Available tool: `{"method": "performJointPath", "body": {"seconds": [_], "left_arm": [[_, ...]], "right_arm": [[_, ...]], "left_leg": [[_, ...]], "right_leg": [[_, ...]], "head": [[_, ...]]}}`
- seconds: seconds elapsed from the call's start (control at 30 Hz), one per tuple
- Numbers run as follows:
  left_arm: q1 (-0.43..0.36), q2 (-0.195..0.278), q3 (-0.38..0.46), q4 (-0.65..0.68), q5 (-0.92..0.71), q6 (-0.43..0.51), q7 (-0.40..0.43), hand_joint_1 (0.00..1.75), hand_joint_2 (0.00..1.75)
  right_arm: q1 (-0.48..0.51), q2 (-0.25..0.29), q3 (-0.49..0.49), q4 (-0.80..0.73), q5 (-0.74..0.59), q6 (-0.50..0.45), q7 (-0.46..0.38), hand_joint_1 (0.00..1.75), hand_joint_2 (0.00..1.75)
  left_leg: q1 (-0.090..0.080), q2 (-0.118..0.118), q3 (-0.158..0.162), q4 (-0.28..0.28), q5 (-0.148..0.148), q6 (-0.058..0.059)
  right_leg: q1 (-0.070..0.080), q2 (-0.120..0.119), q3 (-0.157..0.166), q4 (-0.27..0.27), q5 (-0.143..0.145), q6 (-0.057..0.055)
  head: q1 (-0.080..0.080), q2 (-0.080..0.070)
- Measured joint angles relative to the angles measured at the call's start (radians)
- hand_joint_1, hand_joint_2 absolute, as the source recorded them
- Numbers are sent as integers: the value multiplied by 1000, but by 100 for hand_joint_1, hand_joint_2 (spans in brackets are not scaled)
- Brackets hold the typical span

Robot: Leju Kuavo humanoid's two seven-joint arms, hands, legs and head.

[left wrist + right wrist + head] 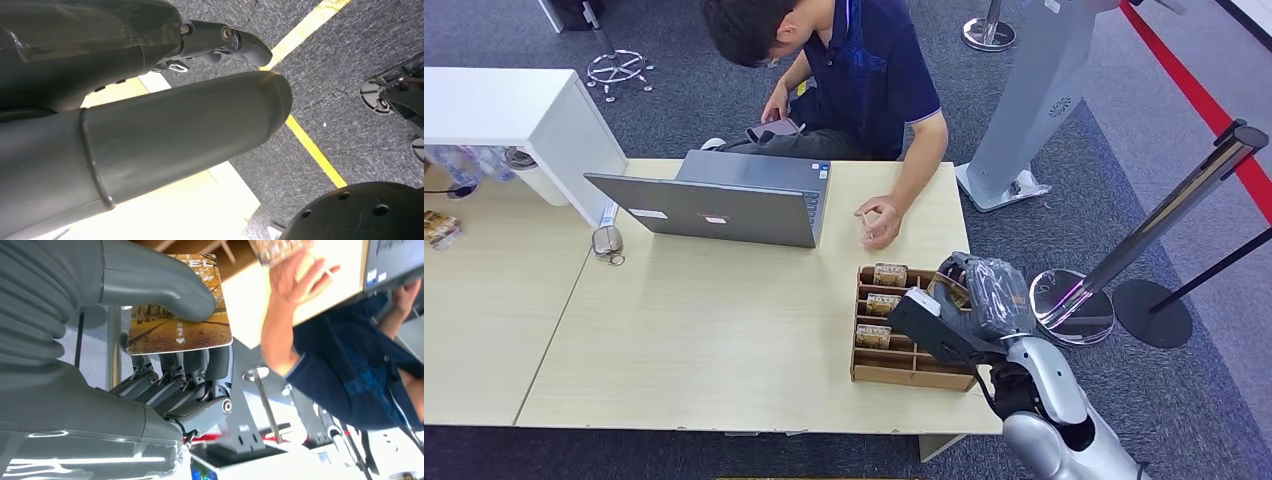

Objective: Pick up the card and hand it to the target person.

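A: Holding the glossy card printed with an autumn avenue (187,320) between thick grey thumb and dark fingers (175,372), the right hand (969,300) sits just above the brown cardboard slotted card box (904,372) on the pale wooden table (704,340) — why there?

B: Likely because the box stocks the cards; more of them lie in its slots. The card is pinched flat with most of its face left free, which I'd judge leaves an edge for someone to take

A: And the receiver?

B: A seated person in a navy polo (874,70) rests a hand (879,222) on the table just beyond the box, beside the grey open laptop (724,205)

A: The left hand (220,40)?

B: It hangs over the carpet, fingers nearly straight, holding nothing
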Motion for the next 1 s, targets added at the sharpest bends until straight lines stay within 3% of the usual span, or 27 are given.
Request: {"method": "performJointPath", "body": {"seconds": [0.37, 0.67, 1.0], "left_arm": [[-5, -5, 0, 0, -19, -6, 9, 0, 0], [-30, -16, -1, -1, -37, -12, 30, 0, 0], [-37, -25, -1, -1, -44, -13, 33, 0, 0]], "right_arm": [[-65, 10, -53, 2, -77, -80, -58, 140, 175], [-165, 72, -51, 108, -152, -125, -118, 134, 175], [-201, 117, -50, 195, -168, -134, -131, 136, 175]], "left_leg": [[0, 0, 0, 0, 0, 0], [0, 0, -1, 0, 0, 0], [0, -1, -1, 0, 0, 0]], "right_leg": [[0, 0, 0, 0, 0, 0], [0, -1, 0, 0, 0, 0], [0, -1, 0, 0, 0, 0]], "head": [[0, 0], [0, 0], [0, 0]]}}
